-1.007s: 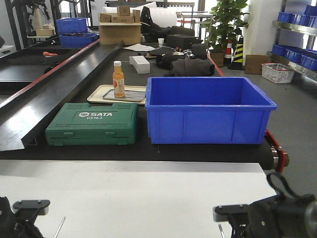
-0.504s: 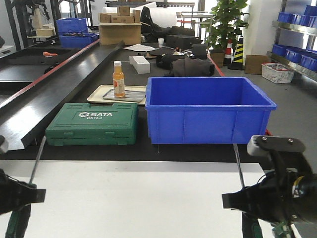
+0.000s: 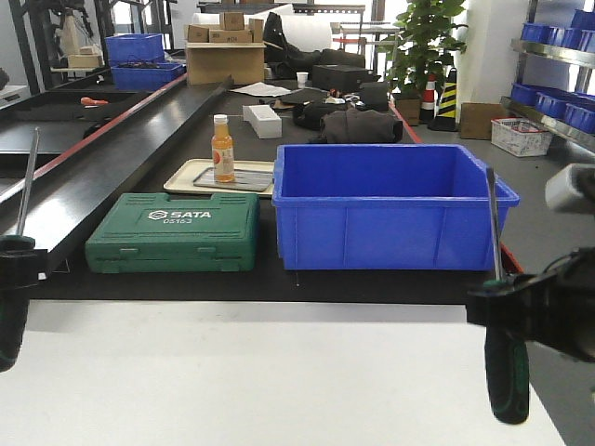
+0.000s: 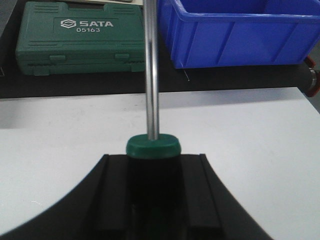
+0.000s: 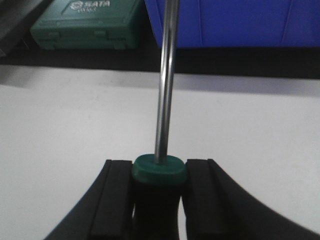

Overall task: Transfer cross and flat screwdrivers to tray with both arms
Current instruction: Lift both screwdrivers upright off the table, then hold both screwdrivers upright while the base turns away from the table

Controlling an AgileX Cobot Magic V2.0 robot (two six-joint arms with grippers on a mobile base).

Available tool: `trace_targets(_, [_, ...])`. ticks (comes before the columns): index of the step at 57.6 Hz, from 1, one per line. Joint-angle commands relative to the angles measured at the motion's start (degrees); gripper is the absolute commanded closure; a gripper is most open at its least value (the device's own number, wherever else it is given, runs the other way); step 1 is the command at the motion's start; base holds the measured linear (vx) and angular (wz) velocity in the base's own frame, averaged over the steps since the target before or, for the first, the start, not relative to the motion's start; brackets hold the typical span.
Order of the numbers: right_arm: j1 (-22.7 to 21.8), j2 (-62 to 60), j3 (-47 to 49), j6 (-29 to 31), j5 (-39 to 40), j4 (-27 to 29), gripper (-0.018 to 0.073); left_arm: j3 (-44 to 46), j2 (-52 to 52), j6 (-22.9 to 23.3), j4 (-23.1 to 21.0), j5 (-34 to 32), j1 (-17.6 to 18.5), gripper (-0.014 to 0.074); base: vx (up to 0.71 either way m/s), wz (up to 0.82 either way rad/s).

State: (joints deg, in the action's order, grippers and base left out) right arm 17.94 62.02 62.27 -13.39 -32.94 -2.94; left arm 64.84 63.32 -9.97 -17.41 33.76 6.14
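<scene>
**Both Screwdrivers in Hand, Tray Yet to Be Reached**

From my remote desk, the left gripper (image 4: 152, 182) shows its fingers (image 4: 111, 192) clamped on the black-and-green handle of the left screwdriver (image 4: 151, 75). The right gripper (image 5: 159, 187) is closed the same way on the right screwdriver (image 5: 167, 75).

Both steel shafts point straight up. I judge this hold keeps the tips off the white table (image 3: 251, 372) and lets each arm carry forward without snagging. I cannot tell which tool is the cross and which the flat, as the tips are too small or out of frame.

In the front view the left tool hangs at 9 o'clock and the right one at 4 o'clock. The tray (image 3: 191, 172) sits at 11 o'clock on the black belt (image 3: 279, 283), well apart from both.

An orange bottle (image 3: 222, 149) stands upright on the tray beside a flat grey plate (image 3: 237, 178), so little bare tray is left.

The green SATA case (image 3: 174, 243) lies just in front of the tray, between it and my left arm. The blue bin (image 3: 390, 209) at 1 o'clock puts its tall wall between the tray and my right arm. I expect both arms will need to pass over or around these, and the bottle could tip if it is brushed.
</scene>
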Motion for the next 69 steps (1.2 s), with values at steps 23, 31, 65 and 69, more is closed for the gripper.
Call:
trace_targets(23, [-0.2,-0.9,7.1,0.4,0.9,-2.6,0.0568,2.3,-1.5,0.1,-2.3,-3.4,0.4,0.0597,0.00,0.00])
trace_targets(31, [-0.2,-0.9,7.0,0.4,0.8,-2.6,0.0568,2.3,-1.5,0.1,-2.3,-3.4,0.4,0.0597,0.00,0.00])
trace_targets(65, [-0.2,-0.9,7.0,0.4,0.6,-2.6,0.0568,2.3,-1.5,0.1,-2.3,-3.4,0.4,0.0597,0.00,0.00])
trace_targets(69, [-0.2,-0.9,7.0,0.4,0.6,-2.6,0.0568,2.3,-1.5,0.1,-2.3,-3.3,0.4,0.0597,0.00,0.00])
